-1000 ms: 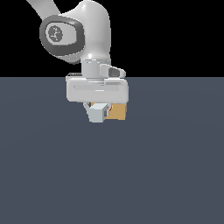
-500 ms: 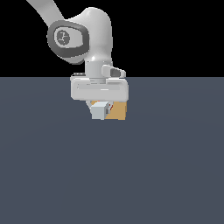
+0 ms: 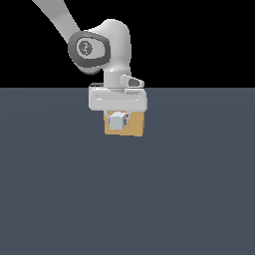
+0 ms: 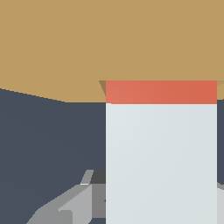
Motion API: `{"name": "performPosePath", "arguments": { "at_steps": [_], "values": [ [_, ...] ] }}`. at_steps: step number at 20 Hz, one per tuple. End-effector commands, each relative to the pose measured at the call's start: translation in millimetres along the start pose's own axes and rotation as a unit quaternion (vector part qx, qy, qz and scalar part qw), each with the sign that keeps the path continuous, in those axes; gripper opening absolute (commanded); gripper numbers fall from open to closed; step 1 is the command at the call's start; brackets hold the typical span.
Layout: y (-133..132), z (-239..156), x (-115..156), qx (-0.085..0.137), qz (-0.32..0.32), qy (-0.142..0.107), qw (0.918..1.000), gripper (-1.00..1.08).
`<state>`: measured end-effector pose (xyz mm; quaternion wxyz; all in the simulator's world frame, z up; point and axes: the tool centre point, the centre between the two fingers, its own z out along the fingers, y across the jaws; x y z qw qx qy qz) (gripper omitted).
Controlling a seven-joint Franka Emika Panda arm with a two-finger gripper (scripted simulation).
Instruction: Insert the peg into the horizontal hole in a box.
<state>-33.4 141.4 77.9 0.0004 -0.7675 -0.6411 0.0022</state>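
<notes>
I am clamped on the peg (image 4: 161, 148), my gripper (image 3: 117, 117) closed around its pale shaft with the bar running straight out ahead of my jaws toward the box (image 3: 134, 127). Everything now turns on that line: the peg's long axis points squarely at the box's face, and its orange-red tip is already at the mouth of the hole (image 4: 103, 86), of which only a thin darker sliver shows beside the tip (the rest is covered by the peg itself). From the exterior view I see the peg end-on, its grey square end sitting over the middle of the tan face, directly below my palm.

Compared with a second ago, I have shifted toward the exterior view's right, so the peg has moved from the box's edge to its centre. I judge that a straight push along the axis is what remains, with little room for tilt.
</notes>
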Motion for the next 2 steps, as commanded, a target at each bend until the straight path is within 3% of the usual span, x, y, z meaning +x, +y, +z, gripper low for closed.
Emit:
{"name": "performPosePath", "arguments": {
  "at_steps": [1,2],
  "values": [
    [2.1,-1.9,8.5,-0.003,-0.001,0.002,1.0,-1.0],
    [2.2,-1.9,8.6,-0.003,-0.001,0.002,1.0,-1.0]
  ]
}}
